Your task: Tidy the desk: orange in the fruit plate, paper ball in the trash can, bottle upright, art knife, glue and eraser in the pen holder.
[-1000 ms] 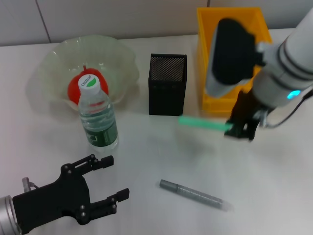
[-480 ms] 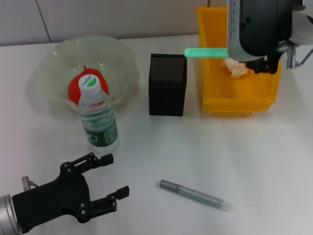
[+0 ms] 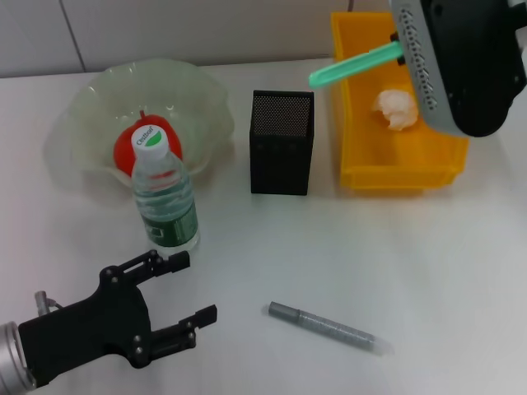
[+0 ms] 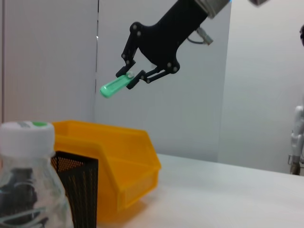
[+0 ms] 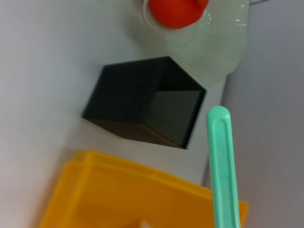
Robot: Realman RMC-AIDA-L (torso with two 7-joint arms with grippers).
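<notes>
Orange (image 3: 125, 150) half hidden behind the bottle (image 3: 164, 197), right gripper's fingers hidden behind its own arm in the head view, green art knife (image 3: 356, 64) end covered there, left arm cut off at the frame corner, bottle blurred in the left wrist view.

A smooth white desk top (image 3: 461, 271) fills most of the head view. A pale tiled wall with thin dark seams (image 3: 165, 33) rises along its far edge. In the left wrist view, a white upright piece of equipment (image 4: 298, 137), too cropped to identify, stands beyond the desk's edge against pale grey wall panels (image 4: 47, 57).
</notes>
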